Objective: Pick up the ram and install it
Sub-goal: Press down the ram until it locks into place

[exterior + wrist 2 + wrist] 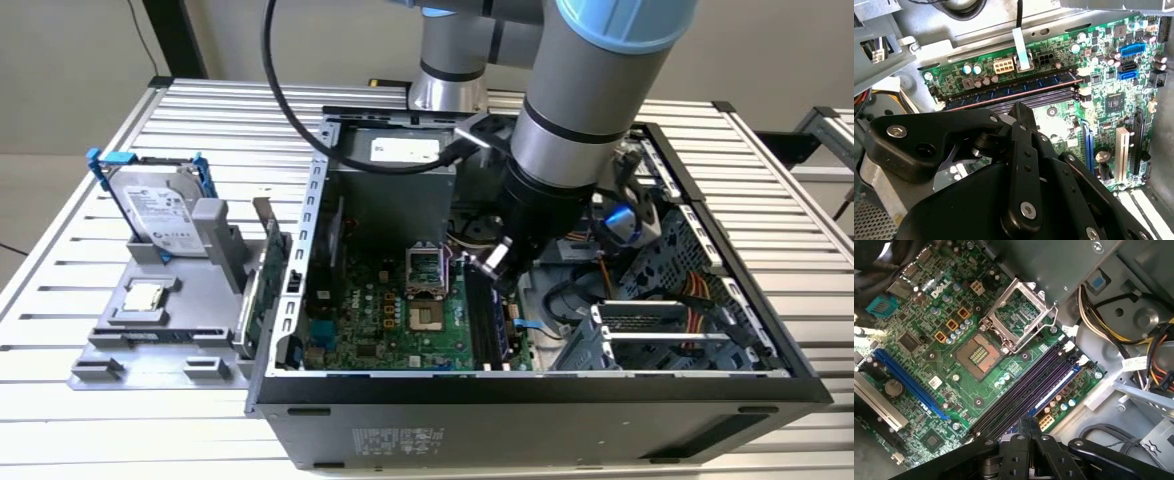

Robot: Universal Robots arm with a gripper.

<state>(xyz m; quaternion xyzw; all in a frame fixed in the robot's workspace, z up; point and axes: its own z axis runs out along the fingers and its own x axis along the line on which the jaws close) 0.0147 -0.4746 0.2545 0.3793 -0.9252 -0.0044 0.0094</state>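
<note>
Jaws: closed; poised over ram standing in motherboard slot. Risk: uneven pressure leaves one end unlatched.

You have a silver hard drive in a blue frame standing at the left of the exterior view, on a grey holder on the slatted surface. The open computer case fills the centre, its green motherboard showing an empty processor socket.
</note>
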